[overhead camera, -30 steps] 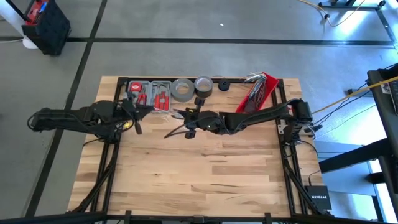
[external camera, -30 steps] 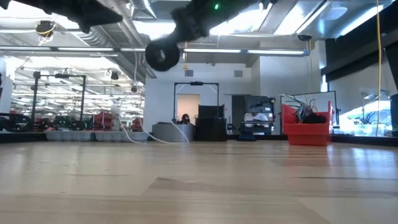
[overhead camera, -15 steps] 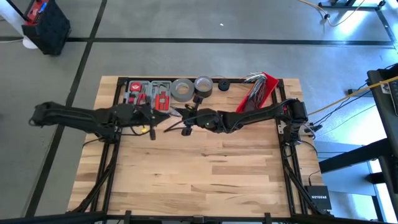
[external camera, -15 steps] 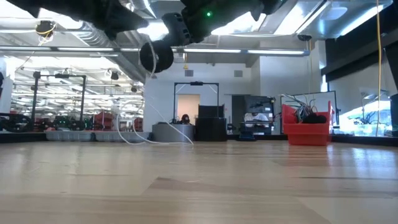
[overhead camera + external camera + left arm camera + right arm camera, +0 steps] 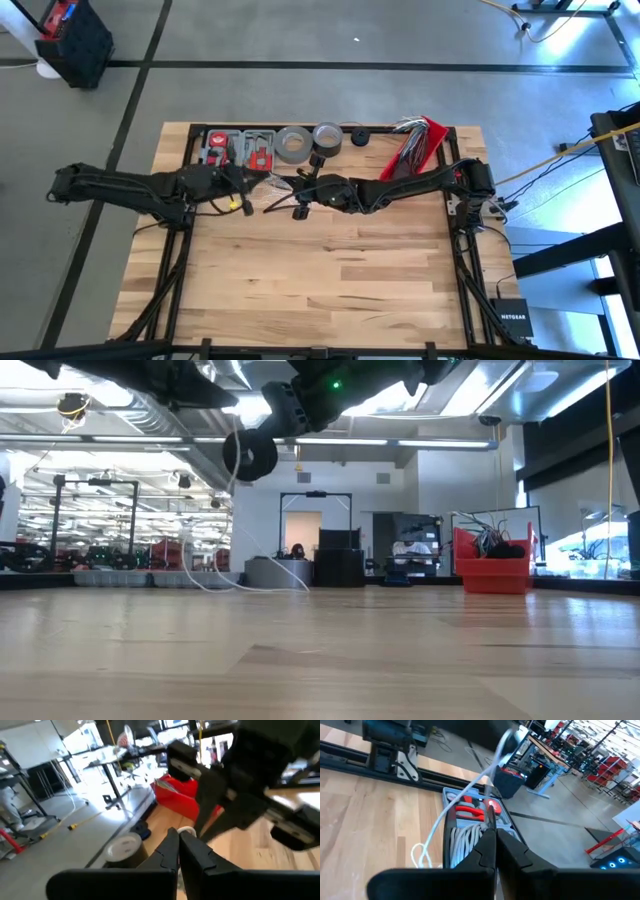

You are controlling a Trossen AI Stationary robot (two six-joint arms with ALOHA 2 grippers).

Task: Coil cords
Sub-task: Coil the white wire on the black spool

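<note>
Our left hand (image 5: pixel 243 182) sits at the far middle of the surface (image 5: pixel 330 270), fingers pressed together. In its own wrist view nothing shows clearly between the tips, so we cannot say the cord is pinched there. Our right hand (image 5: pixel 291 186) faces it from the other side, just beside it, fingers also closed. From the right wrist view the white cord (image 5: pixel 470 795) runs past these closed fingers, up and away towards the left arm, though whether the tips clamp it is hidden from us.

Going outward from the two hands, the cord hangs in the low view as a thin line dropping from the raised arms (image 5: pixel 235 490) and then trails along the surface (image 5: pixel 235 586) in a loose curve. In the right wrist view a small loop of it lies on the wood beside the grey tool tray (image 5: pixel 507 822).

The relation that matters, in our judgement: the cord's long axis runs roughly from hand to hand across the narrow gap, with the slack falling below and towards the tray. The two hands are about equally near the raised span; the left arm is nearer the slack on the wood. We would gather that slack towards the gap to build the next loop.
</note>
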